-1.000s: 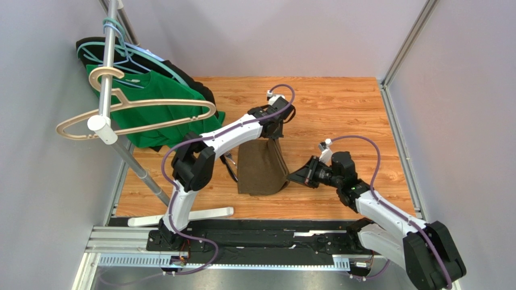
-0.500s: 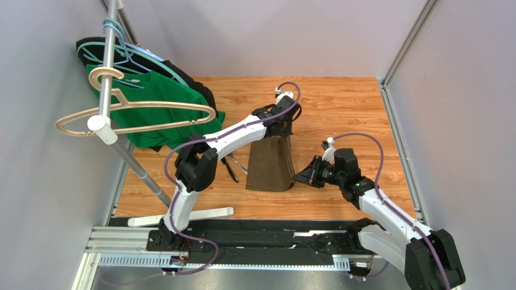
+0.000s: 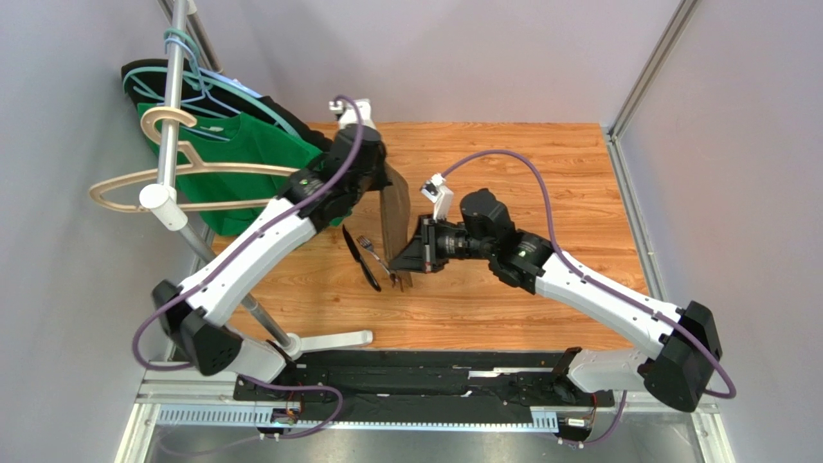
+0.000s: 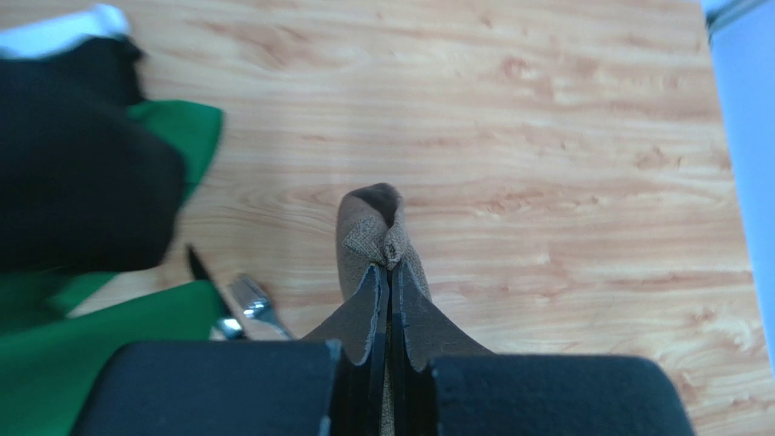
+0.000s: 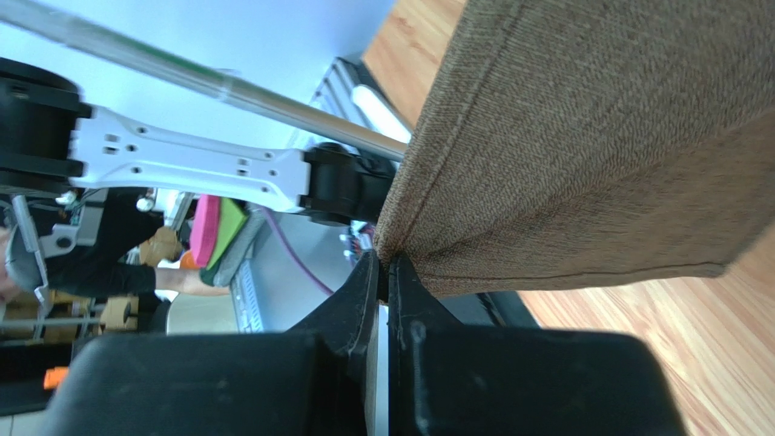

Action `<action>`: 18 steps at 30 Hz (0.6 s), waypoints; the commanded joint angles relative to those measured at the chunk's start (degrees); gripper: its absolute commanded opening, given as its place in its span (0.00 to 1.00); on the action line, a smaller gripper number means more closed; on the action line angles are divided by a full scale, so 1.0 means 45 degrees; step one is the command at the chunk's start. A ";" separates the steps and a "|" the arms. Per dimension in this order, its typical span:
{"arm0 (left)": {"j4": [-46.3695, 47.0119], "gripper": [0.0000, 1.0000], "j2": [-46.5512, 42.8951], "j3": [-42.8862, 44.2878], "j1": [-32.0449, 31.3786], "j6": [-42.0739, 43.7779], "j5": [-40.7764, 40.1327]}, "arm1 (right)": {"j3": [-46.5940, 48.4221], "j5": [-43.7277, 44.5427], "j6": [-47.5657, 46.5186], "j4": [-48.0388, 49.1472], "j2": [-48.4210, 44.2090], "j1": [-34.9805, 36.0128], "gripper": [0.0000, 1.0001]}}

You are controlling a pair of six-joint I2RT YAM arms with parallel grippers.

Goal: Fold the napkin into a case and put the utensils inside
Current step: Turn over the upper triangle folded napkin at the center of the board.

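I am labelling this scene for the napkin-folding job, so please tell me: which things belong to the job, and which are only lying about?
Job in hand:
napkin, pinched by left pincer and right pincer
utensils, beside the napkin

Lying about:
green shirt
black garment
clothes rail

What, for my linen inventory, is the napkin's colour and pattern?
Plain olive-brown napkin, woven texture, no print; clearest in the right wrist view.

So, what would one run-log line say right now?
left pincer: shut on napkin | right pincer: shut on napkin | utensils: on table
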 commanded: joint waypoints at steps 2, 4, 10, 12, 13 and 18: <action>-0.0053 0.00 -0.1903 -0.0079 0.0380 0.1357 -0.1260 | 0.1515 -0.0142 0.0460 0.0551 0.0589 0.1152 0.00; -0.0130 0.00 -0.1866 0.0252 0.0380 0.1515 -0.1222 | 0.1090 0.0032 0.0772 0.0862 0.0298 0.1153 0.00; 0.0668 0.00 -0.0114 0.0001 0.0380 0.1184 0.0006 | -0.1155 0.0152 0.1745 0.1661 -0.0913 0.0532 0.00; 0.1158 0.00 0.1503 0.0194 0.0303 0.1028 0.0846 | -0.2795 0.0111 0.2119 0.2093 -0.1752 0.0062 0.00; 0.1216 0.00 0.2133 0.0659 0.0224 0.1027 0.1139 | -0.3342 0.0111 0.2179 0.2114 -0.2045 -0.0521 0.00; 0.1724 0.00 0.6153 0.2555 -0.0750 0.0735 0.1941 | -0.7795 -0.0980 0.2493 0.2917 -0.3959 -0.3705 0.00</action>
